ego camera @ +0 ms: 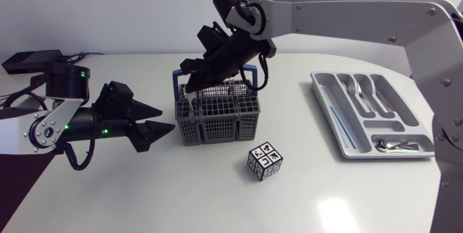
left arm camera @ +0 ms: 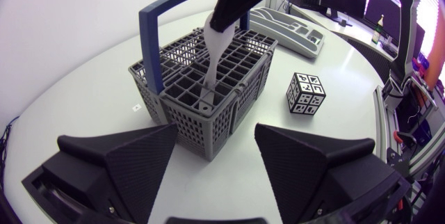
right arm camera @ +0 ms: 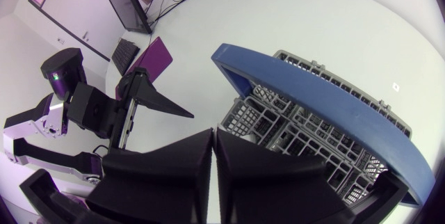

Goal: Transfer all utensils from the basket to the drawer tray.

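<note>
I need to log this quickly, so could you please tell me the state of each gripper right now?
Left gripper: open, holding nothing.
Right gripper: closed on a white utensil standing in the basket.

Brightly and evenly lit from overhead. Only soft, pale shadows: a faint smudge hugging the basket (ego camera: pixel 217 121) at its 6 o'clock, another close under the cube (ego camera: pixel 265 162). Mild glare patch on the white table (ego camera: pixel 340 211) toward 5 o'clock in the head view. Small green lamps aglow on the left arm (ego camera: pixel 51 124), at 9 o'clock.
</note>
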`<state>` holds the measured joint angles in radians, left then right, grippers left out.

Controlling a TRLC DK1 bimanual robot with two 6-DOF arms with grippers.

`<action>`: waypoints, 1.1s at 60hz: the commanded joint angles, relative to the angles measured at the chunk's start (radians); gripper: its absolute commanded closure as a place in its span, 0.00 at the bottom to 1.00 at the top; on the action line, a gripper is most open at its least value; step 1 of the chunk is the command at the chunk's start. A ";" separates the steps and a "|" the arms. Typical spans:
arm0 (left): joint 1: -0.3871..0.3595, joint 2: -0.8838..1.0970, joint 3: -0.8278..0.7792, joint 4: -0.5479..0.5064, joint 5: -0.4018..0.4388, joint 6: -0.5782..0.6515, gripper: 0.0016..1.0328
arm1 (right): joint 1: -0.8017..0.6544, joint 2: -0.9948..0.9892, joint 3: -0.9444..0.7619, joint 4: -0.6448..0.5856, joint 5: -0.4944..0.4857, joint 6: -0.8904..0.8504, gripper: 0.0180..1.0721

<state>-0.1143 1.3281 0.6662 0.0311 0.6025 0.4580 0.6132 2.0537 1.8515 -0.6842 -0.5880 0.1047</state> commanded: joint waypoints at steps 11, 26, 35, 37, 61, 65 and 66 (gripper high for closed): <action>-0.018 -0.023 -0.022 -0.017 0.014 0.024 0.25 | -0.007 -0.001 0.020 -0.038 -0.007 -0.026 0.93; -0.022 -0.024 -0.017 -0.025 0.013 0.024 0.25 | -0.009 -0.026 -0.006 -0.052 0.025 -0.096 0.93; -0.027 -0.024 -0.017 -0.025 0.011 0.024 0.25 | -0.010 -0.046 -0.017 -0.044 0.034 -0.111 0.93; -0.030 -0.024 -0.019 -0.025 0.011 0.024 0.25 | -0.010 -0.047 -0.018 -0.043 0.034 -0.114 0.93; -0.048 -0.024 -0.019 -0.025 0.005 0.021 0.25 | -0.007 -0.096 -0.057 -0.025 0.042 -0.129 0.93; -0.048 -0.023 -0.020 -0.025 0.003 0.021 0.25 | -0.007 -0.104 -0.057 -0.026 0.042 -0.129 0.93; -0.050 -0.023 -0.020 -0.025 0.003 0.021 0.25 | -0.007 -0.107 -0.057 -0.026 0.042 -0.129 0.93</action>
<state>-0.1551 1.3155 0.6662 0.0162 0.6014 0.4580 0.6121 1.9778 1.8229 -0.7105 -0.5529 -0.0086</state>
